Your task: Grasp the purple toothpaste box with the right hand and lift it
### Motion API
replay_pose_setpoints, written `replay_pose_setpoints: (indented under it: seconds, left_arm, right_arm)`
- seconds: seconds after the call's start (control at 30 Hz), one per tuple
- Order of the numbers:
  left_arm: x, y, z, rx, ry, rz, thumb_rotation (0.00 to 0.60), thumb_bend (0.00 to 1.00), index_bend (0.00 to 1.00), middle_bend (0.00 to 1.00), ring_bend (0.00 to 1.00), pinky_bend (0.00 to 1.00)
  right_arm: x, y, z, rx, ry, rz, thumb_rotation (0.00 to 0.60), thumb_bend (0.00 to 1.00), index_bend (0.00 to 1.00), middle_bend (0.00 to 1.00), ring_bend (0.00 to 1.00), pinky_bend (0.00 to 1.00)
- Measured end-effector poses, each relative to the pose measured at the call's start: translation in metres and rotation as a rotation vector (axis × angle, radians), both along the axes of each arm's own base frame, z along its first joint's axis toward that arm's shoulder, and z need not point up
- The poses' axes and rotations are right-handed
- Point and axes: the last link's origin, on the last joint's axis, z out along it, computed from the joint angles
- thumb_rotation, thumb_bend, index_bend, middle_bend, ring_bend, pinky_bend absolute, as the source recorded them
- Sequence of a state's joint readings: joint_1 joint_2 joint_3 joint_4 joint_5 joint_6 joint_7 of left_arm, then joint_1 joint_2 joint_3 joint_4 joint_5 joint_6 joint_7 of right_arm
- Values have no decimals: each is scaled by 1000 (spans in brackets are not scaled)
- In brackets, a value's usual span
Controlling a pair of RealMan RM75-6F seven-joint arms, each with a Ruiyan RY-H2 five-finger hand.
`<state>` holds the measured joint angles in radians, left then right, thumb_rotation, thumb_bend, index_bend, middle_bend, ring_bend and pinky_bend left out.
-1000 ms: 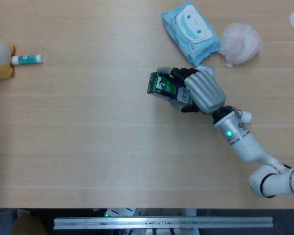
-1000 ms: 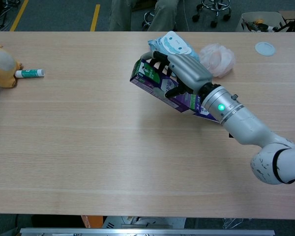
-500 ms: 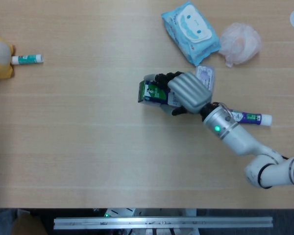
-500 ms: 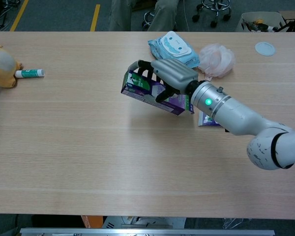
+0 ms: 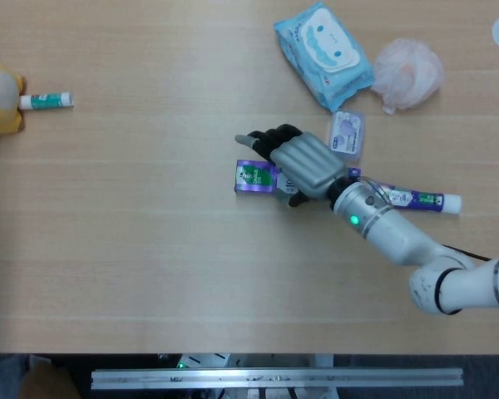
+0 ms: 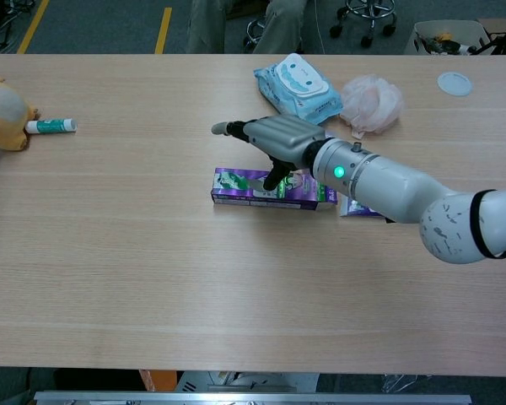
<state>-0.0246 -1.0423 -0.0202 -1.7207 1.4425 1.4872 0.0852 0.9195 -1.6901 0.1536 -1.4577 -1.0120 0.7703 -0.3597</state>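
Purple and lying flat on the pale wooden table (image 6: 152, 253), your toothpaste box (image 6: 244, 186) sits near the middle of the tabletop, its long side running left to right and its green-and-white printed face up. Your right hand (image 6: 274, 139) is above the box's right half with the fingers (image 6: 228, 128) stretched out flat toward the left and close together; nothing is gripped. In the chest view the thumb points down onto the top of the box, but you cannot tell from either camera whether it actually touches the carton. In the head view the hand (image 5: 298, 160) covers the right part of the box (image 5: 254, 177), so only the left end shows.

Just behind your forearm, to the right of the box, lies a purple-and-white toothpaste tube (image 5: 420, 199) with its white cap pointing right. A small purple-and-white sachet (image 5: 347, 133) lies just beside the hand on the far side. Beyond that rests a light-blue pack of wet wipes (image 6: 297, 83), and next to it a crumpled pinkish plastic bag (image 6: 371, 101). A white round lid (image 6: 454, 83) sits near the far right edge.

Well apart, at the far left edge, a yellow plush toy (image 6: 3, 114) touches a small green-and-white tube (image 6: 52, 126). Your left hand shows in neither camera.
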Motion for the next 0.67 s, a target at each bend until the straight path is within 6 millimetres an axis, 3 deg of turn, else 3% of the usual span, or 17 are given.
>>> replay_pose_setpoints:
  seconds: [0.2, 0.4, 0.53, 0.67]
  left_arm:
    - [-1, 3, 4, 20, -6, -34, 600, 328, 62, 96, 105, 131]
    - [-1, 6, 5, 0, 2, -50, 600, 329, 62, 96, 105, 131]
    - [3, 7, 4, -3, -4, -59, 600, 329, 62, 96, 105, 131]
    - [5, 8, 2, 2, 0, -66, 600, 328, 62, 96, 105, 131]
  right_arm:
    - [-18, 3, 36, -150, -80, -27, 600, 353, 69, 248, 184, 203]
    - [-74, 19, 103, -421, -118, -95, 600, 352, 143, 286, 213, 227]
    - [-123, 55, 154, -598, -88, -162, 600, 351, 160, 287, 219, 238]
    - [-164, 97, 193, -700, -43, -245, 600, 350, 163, 288, 223, 241]
